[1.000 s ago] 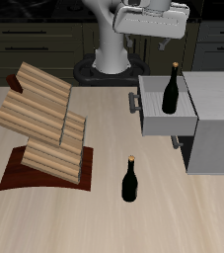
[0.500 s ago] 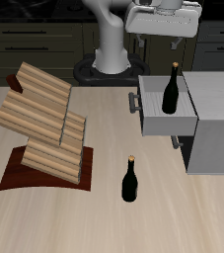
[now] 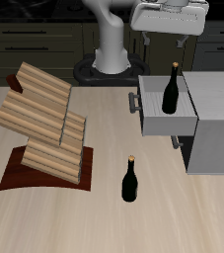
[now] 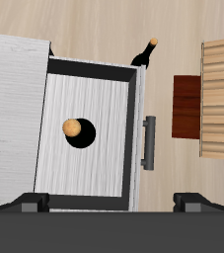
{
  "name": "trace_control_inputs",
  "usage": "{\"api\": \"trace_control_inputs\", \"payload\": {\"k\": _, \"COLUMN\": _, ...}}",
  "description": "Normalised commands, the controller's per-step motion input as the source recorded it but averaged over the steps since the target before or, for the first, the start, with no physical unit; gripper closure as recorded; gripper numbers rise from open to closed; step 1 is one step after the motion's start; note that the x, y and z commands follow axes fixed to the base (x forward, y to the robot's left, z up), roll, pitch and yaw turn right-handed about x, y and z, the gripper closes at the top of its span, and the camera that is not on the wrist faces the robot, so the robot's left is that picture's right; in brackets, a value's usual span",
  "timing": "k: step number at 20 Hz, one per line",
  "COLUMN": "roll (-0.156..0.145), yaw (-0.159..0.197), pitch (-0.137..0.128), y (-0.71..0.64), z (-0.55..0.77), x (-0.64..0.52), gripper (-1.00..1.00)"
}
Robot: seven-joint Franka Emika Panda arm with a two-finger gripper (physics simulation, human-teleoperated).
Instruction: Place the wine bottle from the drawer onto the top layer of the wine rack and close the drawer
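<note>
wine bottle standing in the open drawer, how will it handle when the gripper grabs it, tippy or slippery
The wine bottle is tall and slim and stands upright in the drawer, so a sideways nudge would probably tip it. Its dark surface looks smooth, likely slippery, and being round it would probably roll if laid flat. The gripper hangs above it.

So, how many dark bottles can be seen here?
2. One wine bottle stands upright inside the open drawer. The other bottle stands on the table, nearer its front edge, beside the wine rack.

No readable text, label, brand, number or sign is showing in either view. The bottles, drawer, rack and cabinet are all appearing plain and unmarked.
</note>
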Motion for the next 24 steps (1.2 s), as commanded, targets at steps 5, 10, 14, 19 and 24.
{"api": "trace_control_inputs", "payload": {"k": 5, "roll": 0.015, "yaw": 0.015, "pitch": -0.018, "y": 0.11, "z": -0.08, "x": 0.09, "gripper": -1.00}}
{"api": "trace_control_inputs", "payload": {"k": 10, "roll": 0.014, "yaw": 0.004, "pitch": -0.016, "y": 0.10, "z": -0.06, "x": 0.05, "gripper": -1.00}}
{"api": "trace_control_inputs", "payload": {"k": 14, "roll": -0.001, "yaw": 0.019, "pitch": -0.055, "y": 0.05, "z": -0.02, "x": 0.07, "gripper": -1.00}}
{"api": "trace_control_inputs", "payload": {"k": 19, "roll": 0.000, "yaw": 0.016, "pitch": -0.055, "y": 0.01, "z": -0.09, "x": 0.04, "gripper": -1.00}}
{"api": "trace_control_inputs", "payload": {"k": 24, "roll": -0.003, "yaw": 0.004, "pitch": 0.034, "y": -0.02, "z": -0.10, "x": 0.12, "gripper": -1.00}}
